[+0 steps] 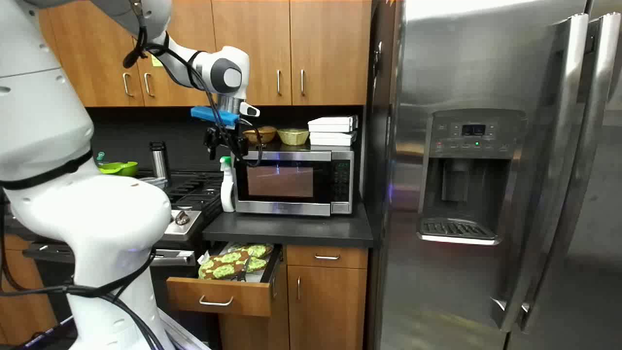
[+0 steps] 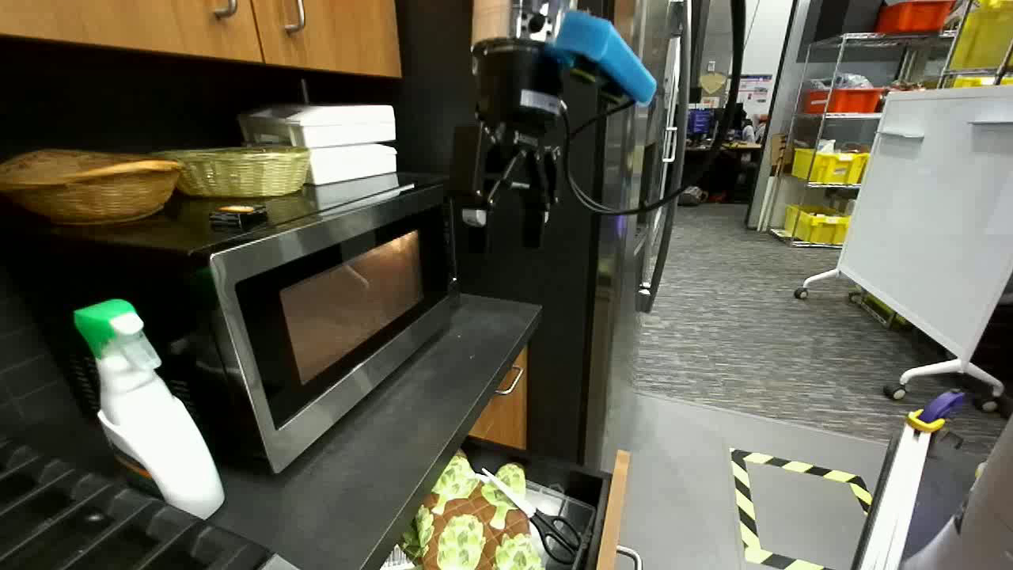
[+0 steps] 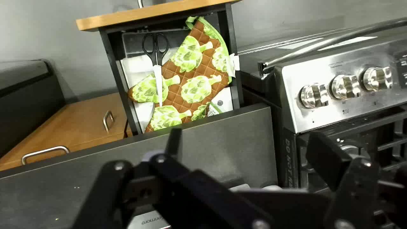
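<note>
Hanging near the microwave (image 1: 291, 182) with claw (image 2: 506, 231) spread wide! Overlooking scissors (image 3: 157, 69) partly on a mitt (image 3: 190, 90) in the drawer (image 1: 248, 293).

In the wrist view, the fingers (image 3: 327, 160) are black; near twelve o'clock, the oven mitt (image 3: 182, 75) is brown, stitched in diamonds and printed with light-green artichokes; toward eleven o'clock, the scissors (image 3: 155, 58) have black handles and white blades.
</note>
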